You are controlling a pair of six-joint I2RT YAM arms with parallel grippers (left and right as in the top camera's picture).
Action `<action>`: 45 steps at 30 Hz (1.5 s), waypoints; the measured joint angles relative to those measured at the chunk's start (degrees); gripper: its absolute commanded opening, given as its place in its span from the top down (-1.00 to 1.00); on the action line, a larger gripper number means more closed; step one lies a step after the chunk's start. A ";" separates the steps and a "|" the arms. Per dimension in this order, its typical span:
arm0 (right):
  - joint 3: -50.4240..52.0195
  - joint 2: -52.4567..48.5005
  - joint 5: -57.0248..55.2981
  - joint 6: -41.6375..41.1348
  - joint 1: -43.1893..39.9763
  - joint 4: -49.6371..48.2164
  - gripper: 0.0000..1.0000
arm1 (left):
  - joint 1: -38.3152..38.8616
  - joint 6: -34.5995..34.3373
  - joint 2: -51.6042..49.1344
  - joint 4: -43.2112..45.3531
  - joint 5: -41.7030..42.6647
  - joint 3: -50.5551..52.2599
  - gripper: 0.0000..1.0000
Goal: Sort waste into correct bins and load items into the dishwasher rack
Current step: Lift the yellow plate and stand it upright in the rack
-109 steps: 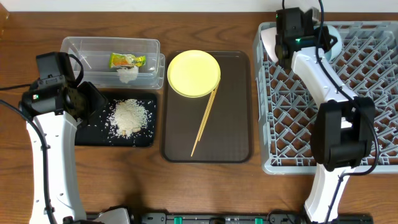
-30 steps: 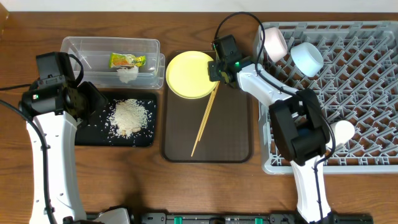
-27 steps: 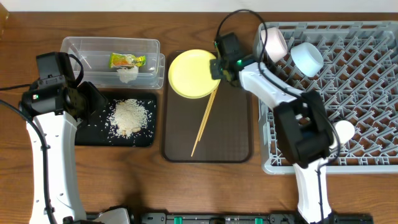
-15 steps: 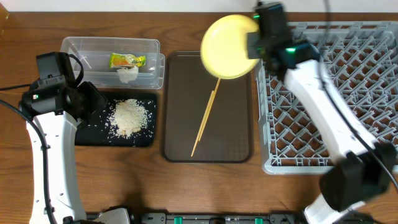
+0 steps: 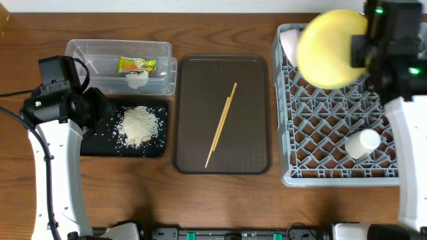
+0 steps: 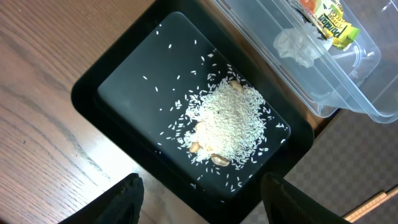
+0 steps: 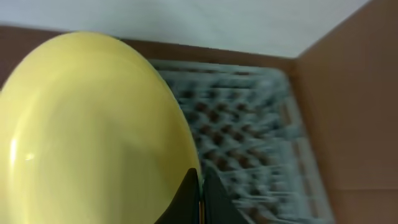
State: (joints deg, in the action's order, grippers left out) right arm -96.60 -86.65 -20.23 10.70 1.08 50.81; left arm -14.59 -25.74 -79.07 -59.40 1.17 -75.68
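- Upper left: a tub point(image 5: 93, 53), with a wrapper point(image 5: 136, 65) and a tissue point(image 5: 137, 80) inside it.
- Just below it: a shallow tray point(image 5: 100, 148) holding rice point(image 5: 140, 125).
- Centre: a serving tray point(image 5: 197, 100) with chopsticks point(image 5: 221, 125) lying on it.
- Right: a rack point(image 5: 320, 127), with a plate point(image 5: 327, 48) over its upper part, a bowl point(image 5: 288, 43) at its upper-left corner and a cup point(image 5: 361, 143) toward its lower right.

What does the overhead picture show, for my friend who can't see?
The right arm holds a yellow plate over the grey rack. The chopsticks lie on the brown tray; rice sits in the black tray, a wrapper and tissue in the tub.
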 measured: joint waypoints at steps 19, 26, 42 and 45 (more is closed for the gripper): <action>0.00 -5.51 -16.70 17.66 6.73 4.37 0.98 | 0.00 0.00 0.00 -0.22 0.00 0.00 -0.28; 0.00 -9.81 -18.18 17.81 7.56 4.50 0.98 | 0.00 0.00 0.00 -0.31 0.00 0.00 -0.28; 0.00 -17.03 -18.91 14.40 12.09 5.38 0.98 | 0.00 0.00 0.00 -0.35 0.00 0.00 -0.28; 0.02 -18.47 -18.80 11.63 12.68 4.37 0.79 | 0.00 0.00 0.00 -0.37 -0.02 0.00 -0.28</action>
State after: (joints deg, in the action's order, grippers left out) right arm -96.57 -105.12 -39.03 22.33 13.76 55.18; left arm -14.59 -25.74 -79.07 -59.77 1.15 -75.68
